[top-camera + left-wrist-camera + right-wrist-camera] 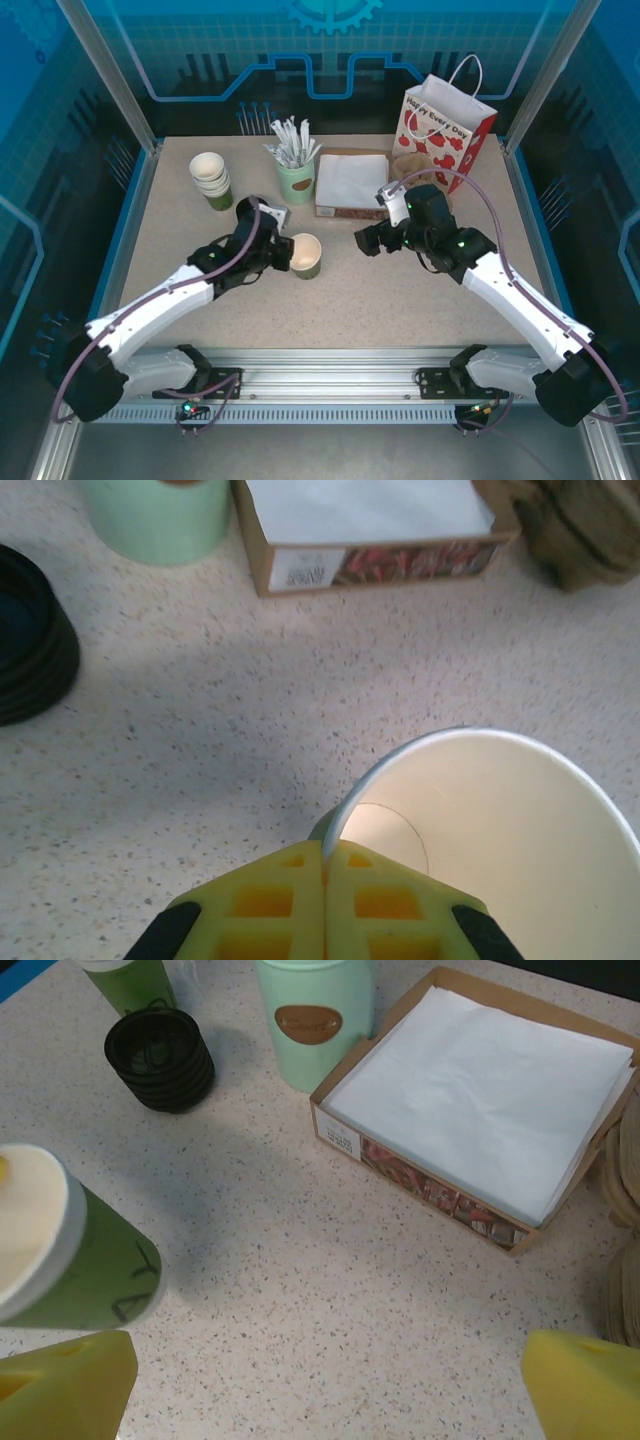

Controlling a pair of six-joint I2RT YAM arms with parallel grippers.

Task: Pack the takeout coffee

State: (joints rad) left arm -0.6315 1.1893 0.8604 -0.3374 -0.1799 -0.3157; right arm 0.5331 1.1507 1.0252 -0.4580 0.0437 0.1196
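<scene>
Currently in hand: carrying the cup to its place, I think; the small olive-green paper cup (306, 256) is open, with no lid on it.
Left gripper (325, 875): its yellow pads (270, 905) are pressed together on the thin rim of the cup, one inside and one outside.
Right gripper (325, 1390): spread wide, holding nothing, just beside the cup.
Cup place: in the air above the speckled beige tabletop (300, 1290), near the middle, between the two grippers; smooth white inside, rolled rim, probably light and easy to tip.
Next move: probably the free gripper takes one lid from the stack of round black plastic lids (160, 1058). They are ridged and nested, so only the top one must come off.
Further: shallow brown cardboard box (430, 1185) of flat white napkins; pale green cup (312, 1020) with an oval brown label.
Farthest: white paper gift bag (448, 125) with a red pattern, upright, likely the place for packing.
</scene>
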